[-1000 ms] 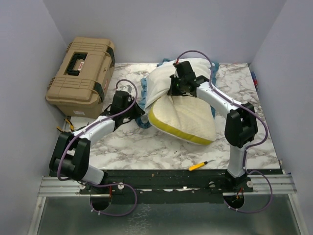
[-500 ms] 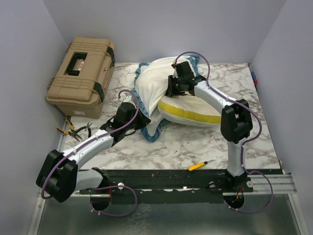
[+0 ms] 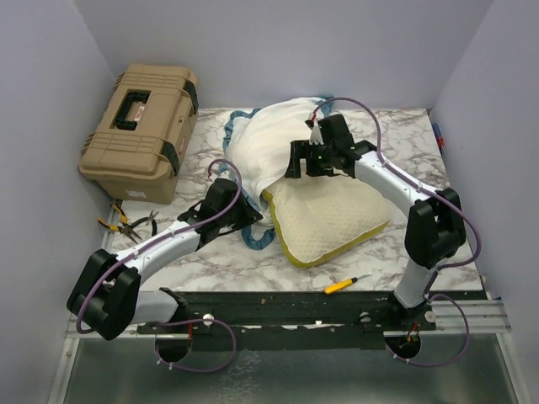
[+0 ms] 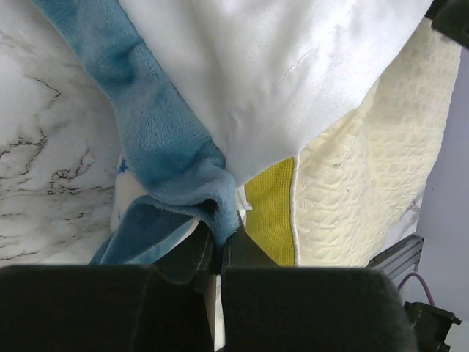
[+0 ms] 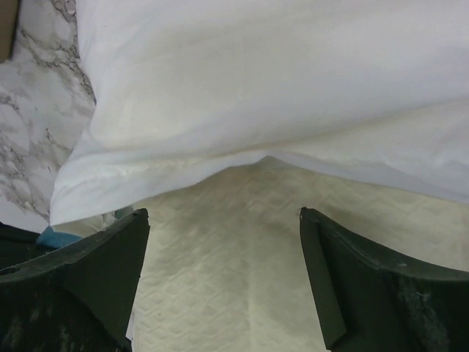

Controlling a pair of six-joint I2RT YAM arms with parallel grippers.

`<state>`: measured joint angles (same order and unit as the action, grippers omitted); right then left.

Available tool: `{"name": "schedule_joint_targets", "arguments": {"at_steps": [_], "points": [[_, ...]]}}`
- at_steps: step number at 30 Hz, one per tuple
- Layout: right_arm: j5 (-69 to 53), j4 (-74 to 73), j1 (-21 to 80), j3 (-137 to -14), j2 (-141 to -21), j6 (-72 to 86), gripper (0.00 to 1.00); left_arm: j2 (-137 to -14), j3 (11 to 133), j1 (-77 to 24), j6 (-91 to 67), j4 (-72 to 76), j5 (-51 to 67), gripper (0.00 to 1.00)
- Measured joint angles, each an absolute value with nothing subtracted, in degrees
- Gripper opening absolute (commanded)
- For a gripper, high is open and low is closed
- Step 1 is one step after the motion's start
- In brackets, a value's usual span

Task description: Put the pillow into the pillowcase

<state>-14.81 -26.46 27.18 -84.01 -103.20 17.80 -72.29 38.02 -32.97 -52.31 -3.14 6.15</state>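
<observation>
The cream quilted pillow (image 3: 333,220) lies on the marble table with its mustard-edged corner toward the front and its far end under the pillowcase (image 3: 269,145). The pillowcase is draped white-inside-up, with blue trim along its left edge. My left gripper (image 3: 246,215) is shut on the blue ruffled trim (image 4: 187,172) at the case's near corner, right beside the pillow's yellow band (image 4: 271,209). My right gripper (image 3: 308,162) hovers open over the pillow (image 5: 234,264), just short of the white edge of the pillowcase (image 5: 256,88). Nothing is between its fingers.
A tan tool case (image 3: 139,126) stands at the back left. Pliers (image 3: 135,224) lie in front of it. A yellow-handled tool (image 3: 347,284) lies near the table's front edge, just below the pillow's corner.
My right gripper has opened and let go of the pillow. The pillow has settled lower and swung its corner toward the front. My left gripper stays shut on the trim.
</observation>
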Motion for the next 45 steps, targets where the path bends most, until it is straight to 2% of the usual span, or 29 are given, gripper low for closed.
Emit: {"name": "schedule_joint_targets", "arguments": {"at_steps": [7,9,11,13,16,19,35,45], "points": [[-15.53,-27.03,32.29,-79.75,-101.54,16.38,0.89,-72.88,38.37,-33.01,-52.84,-3.14,6.66,0.0],[-15.62,-27.11,34.39,-78.11,-101.54,16.43,0.85,-72.88,38.57,-33.01,-52.97,-3.16,6.68,0.0],[-15.51,-27.0,36.1,-77.23,-101.65,16.62,0.64,-72.88,38.63,-33.01,-53.1,-3.14,6.72,0.0],[-14.81,-26.5,37.17,-77.19,-102.37,17.32,0.5,-72.88,38.65,-33.01,-53.19,-3.14,6.87,0.0],[-13.65,-25.67,37.56,-78.13,-104.79,19.07,0.18,-72.86,38.72,-33.01,-53.39,-3.18,7.11,0.0],[-12.6,-25.23,37.47,-80.36,-107.42,21.28,0.01,-72.55,38.89,-33.01,-53.74,-3.31,7.16,0.0],[-11.79,-14.7,35.53,-88.79,-110.61,40.49,0.0,-63.31,41.47,-32.08,-54.87,-6.24,4.51,0.0],[-12.05,-3.03,35.16,-91.39,-117.38,49.19,0.0,-57.84,33.12,-37.6,-57.36,-9.74,3.46,0.0]]}}
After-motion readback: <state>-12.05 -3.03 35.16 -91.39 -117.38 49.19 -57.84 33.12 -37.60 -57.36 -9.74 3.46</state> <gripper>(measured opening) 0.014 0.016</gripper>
